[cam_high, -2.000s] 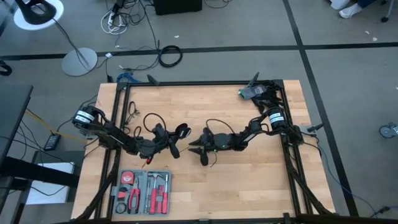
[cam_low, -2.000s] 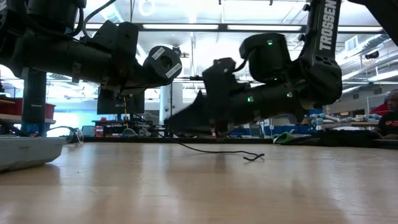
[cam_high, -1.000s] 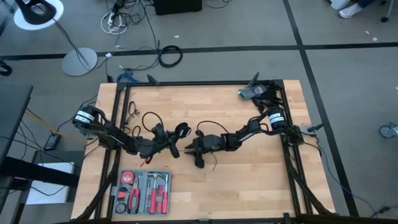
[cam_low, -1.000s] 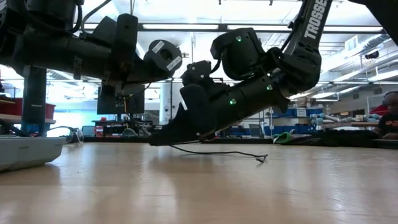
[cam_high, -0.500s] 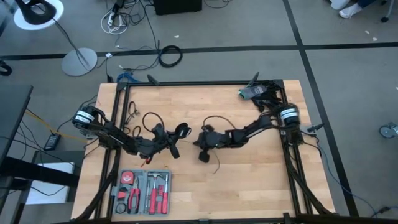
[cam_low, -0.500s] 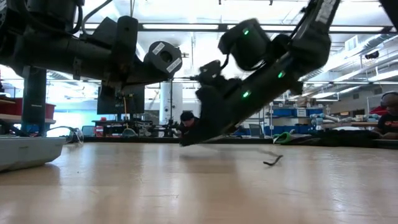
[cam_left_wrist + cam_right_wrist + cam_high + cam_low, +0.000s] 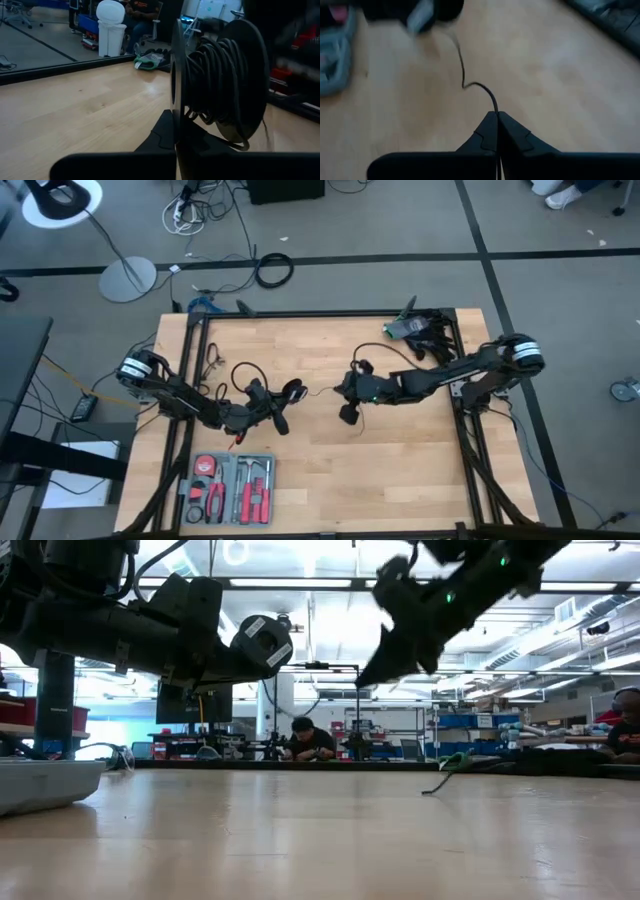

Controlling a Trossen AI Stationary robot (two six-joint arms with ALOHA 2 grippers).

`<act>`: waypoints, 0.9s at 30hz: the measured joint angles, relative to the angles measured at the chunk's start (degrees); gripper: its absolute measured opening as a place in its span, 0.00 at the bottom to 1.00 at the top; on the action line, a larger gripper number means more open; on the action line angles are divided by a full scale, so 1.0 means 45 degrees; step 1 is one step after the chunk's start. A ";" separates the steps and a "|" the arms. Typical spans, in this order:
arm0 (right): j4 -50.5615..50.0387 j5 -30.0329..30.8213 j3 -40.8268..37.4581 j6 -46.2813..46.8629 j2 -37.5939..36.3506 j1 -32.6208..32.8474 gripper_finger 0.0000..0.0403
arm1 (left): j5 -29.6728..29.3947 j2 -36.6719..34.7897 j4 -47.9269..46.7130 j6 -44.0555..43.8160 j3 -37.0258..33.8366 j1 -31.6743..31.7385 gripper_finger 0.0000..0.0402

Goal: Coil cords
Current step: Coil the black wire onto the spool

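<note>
A black spool [image 7: 220,90] wound with the black cord [image 7: 212,85] stands on edge left of the table's middle, and my left gripper [image 7: 268,408] is shut on it. From the spool [image 7: 291,391] a thin strand [image 7: 318,391] runs toward the table's right to my right gripper [image 7: 340,391]. That gripper is raised well above the table [image 7: 368,678], slants downward and is shut on the strand. The cord's free end [image 7: 438,783] lies on the tabletop. My left gripper pinches the rim of the spool's near flange [image 7: 176,107] between its two shut fingers, coming in level. The spool stands on edge in front of the fingertips, its wound cord beside them. My right gripper pinches the cord's single strand [image 7: 494,106] at its fingertips, slanting down from above. The fingers lie along the strand. It runs off slack and wavy toward the spool, clear of the table at the hold.
A tray of red-handled tools [image 7: 228,488] lies at the near left, showing as a grey tray [image 7: 40,785] in the low view. A dark and green bundle [image 7: 415,328] sits at the far right corner. Bare wood lies near and right. A person [image 7: 305,740] sits beyond the table.
My right gripper has risen from the tabletop and moved toward the table's right edge, tipping more steeply down. The strand it holds has come up off the wood, and the cord's free end has slid to the right. The spool has stayed in place.
</note>
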 joint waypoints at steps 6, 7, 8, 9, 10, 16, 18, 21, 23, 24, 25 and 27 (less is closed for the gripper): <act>0.0655 0.0243 0.0000 -0.0724 -0.1163 -0.0123 0.00 | -0.0001 0.0000 -0.0027 -0.0050 0.0000 0.0002 0.00; 0.0883 0.0238 0.0000 -0.0881 -0.1279 -0.0137 0.00 | -0.0005 0.0000 -0.0027 -0.0050 0.0000 -0.0003 0.00; 0.1153 0.0243 0.0000 -0.1073 -0.1342 -0.0147 0.00 | -0.0006 0.0000 -0.0035 -0.0050 0.0000 0.0000 0.00; 0.1602 0.0239 0.0000 -0.1282 -0.1355 -0.0169 0.00 | -0.0001 0.0000 -0.0037 -0.0050 0.0000 0.0002 0.00; 0.2006 0.0238 0.0004 -0.1547 -0.1346 -0.0184 0.00 | -0.0003 0.0000 -0.0036 -0.0056 0.0000 0.0002 0.00; 0.3550 0.0136 0.0498 -0.2640 -0.0839 -0.0220 0.00 | 0.0000 0.0000 0.0010 -0.0099 0.0005 -0.0002 0.00; 0.3472 0.0136 0.0847 -0.2982 -0.0525 -0.0272 0.00 | 0.0015 0.0000 0.0042 -0.0149 0.0008 -0.0003 0.00; 0.2705 0.0135 0.1456 -0.3418 0.0026 -0.0333 0.00 | 0.0018 0.0000 0.0075 -0.0142 0.0015 0.0001 0.00; 0.2336 0.0111 0.1637 -0.3448 0.0316 -0.0285 0.00 | -0.0059 0.0000 0.0070 -0.0146 0.0015 -0.0002 0.00; 0.2422 0.0056 0.1669 -0.3453 0.0460 -0.0167 0.00 | -0.0089 0.0000 0.0070 -0.0155 0.0016 -0.0002 0.00; 0.2392 0.0022 0.1673 -0.3467 0.0519 -0.0046 0.00 | -0.0093 0.0000 0.0053 -0.0157 0.0013 0.0000 0.00; 0.2290 -0.0032 0.1681 -0.3439 0.0663 0.0146 0.00 | -0.0135 0.0000 0.0024 -0.0179 0.0002 -0.0003 0.00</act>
